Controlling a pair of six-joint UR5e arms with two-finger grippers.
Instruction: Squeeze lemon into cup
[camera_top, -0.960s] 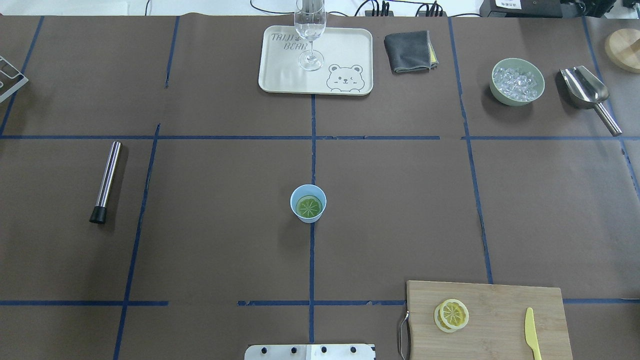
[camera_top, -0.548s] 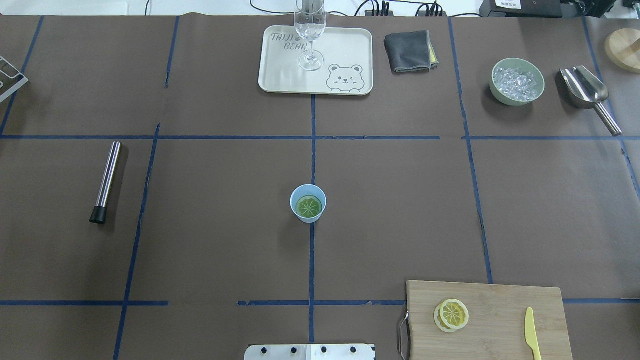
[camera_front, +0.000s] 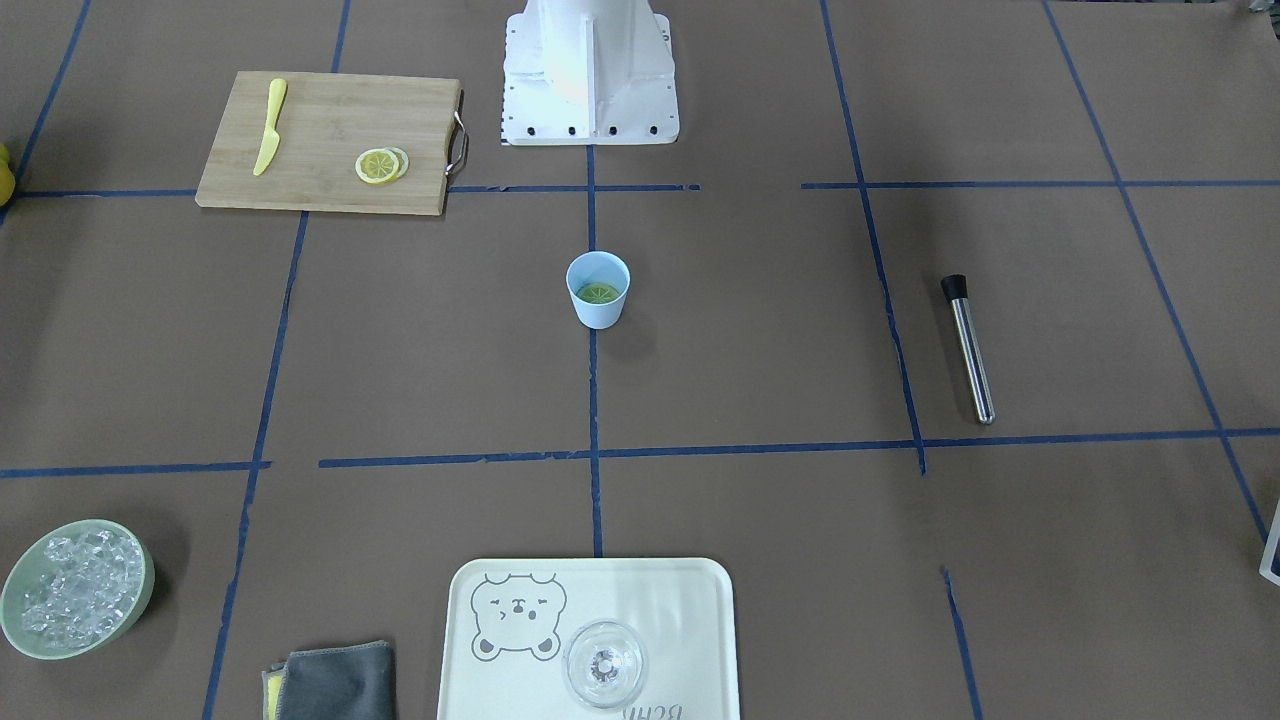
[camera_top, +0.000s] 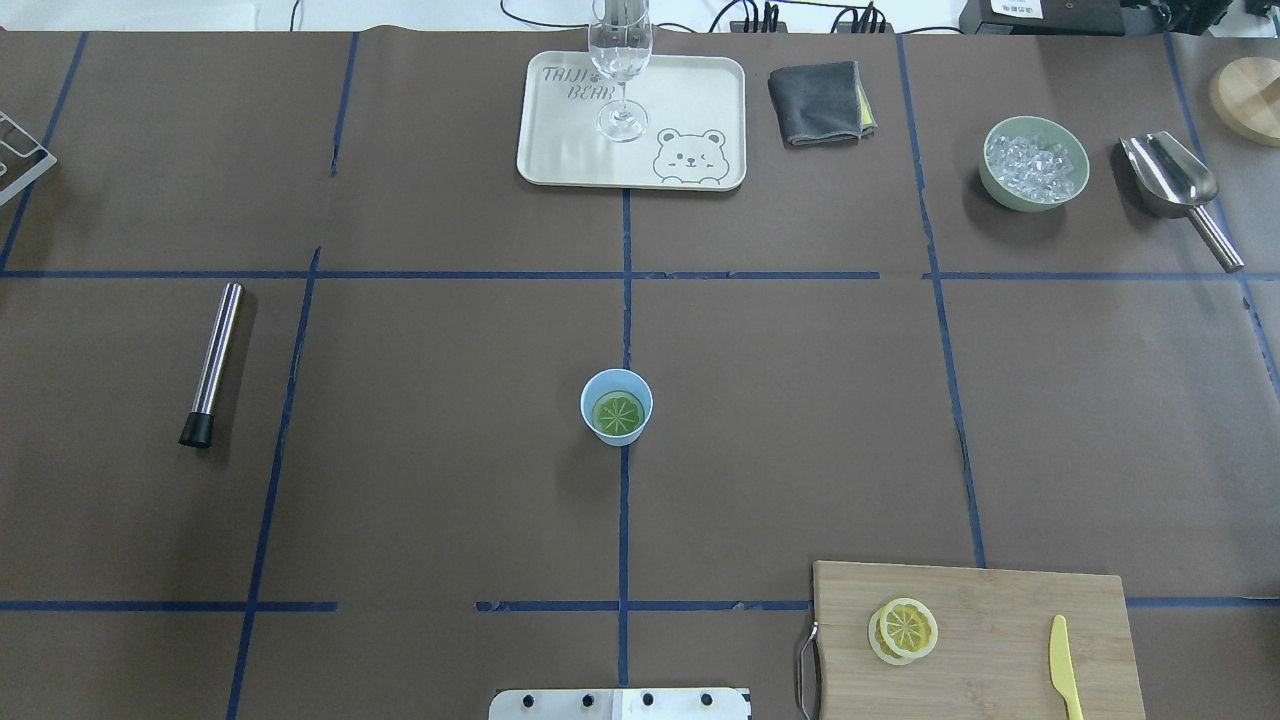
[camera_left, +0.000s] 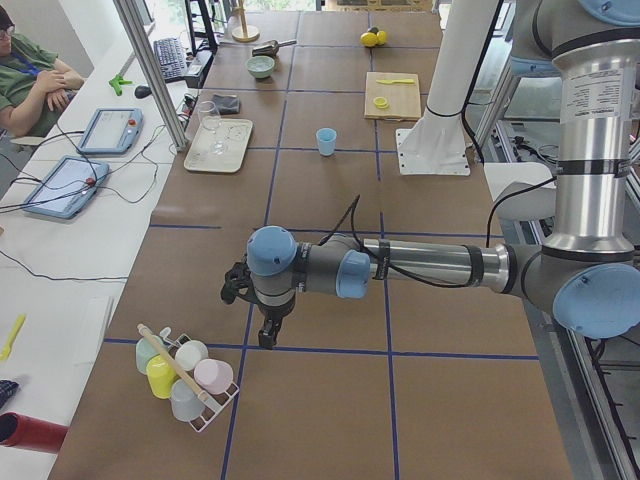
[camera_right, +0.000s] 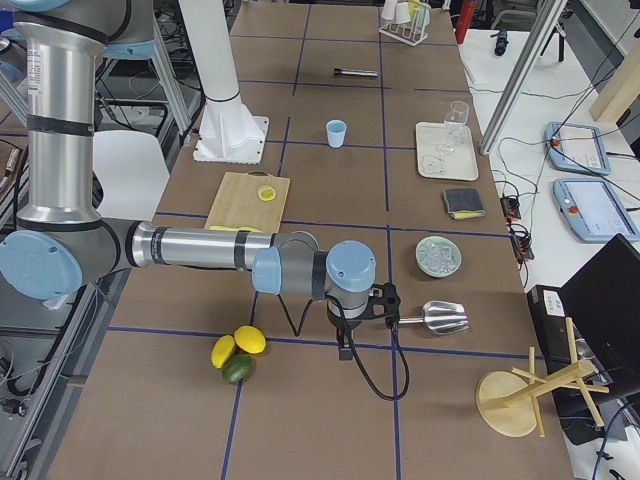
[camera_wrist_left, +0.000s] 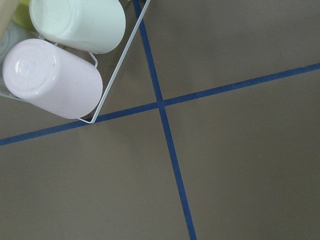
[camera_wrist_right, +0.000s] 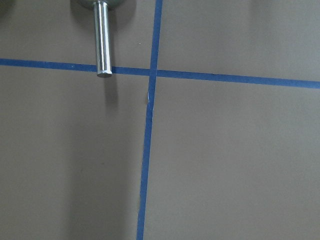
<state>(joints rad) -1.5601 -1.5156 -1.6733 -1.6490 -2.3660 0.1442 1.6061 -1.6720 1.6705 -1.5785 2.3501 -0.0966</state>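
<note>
Cup: the pale-blue cup stands upright at the middle of the worktop, on the centre tape line.
Lemon: one green lime slice lies flat in the bottom of the cup; two lemon slices overlap on the cutting board at the worktop's near right corner, by the yellow knife.
Left arm: parked off toward the worktop's left end, its gripper hanging beside the rack of cups; whether its fingers are spread or pressed together I cannot tell.
Right arm: parked toward the right end, its gripper just beside the metal scoop; its fingers cannot be read either.
Stage: I'd say nothing is in hand; both arms are well apart from the cup.
Risks: the cup is light and tapered, so fingers reaching into its narrow mouth could tip or shove it. The flat slice offers little edge to pinch. An arm swinging in could clip the scoop or rack.
</note>
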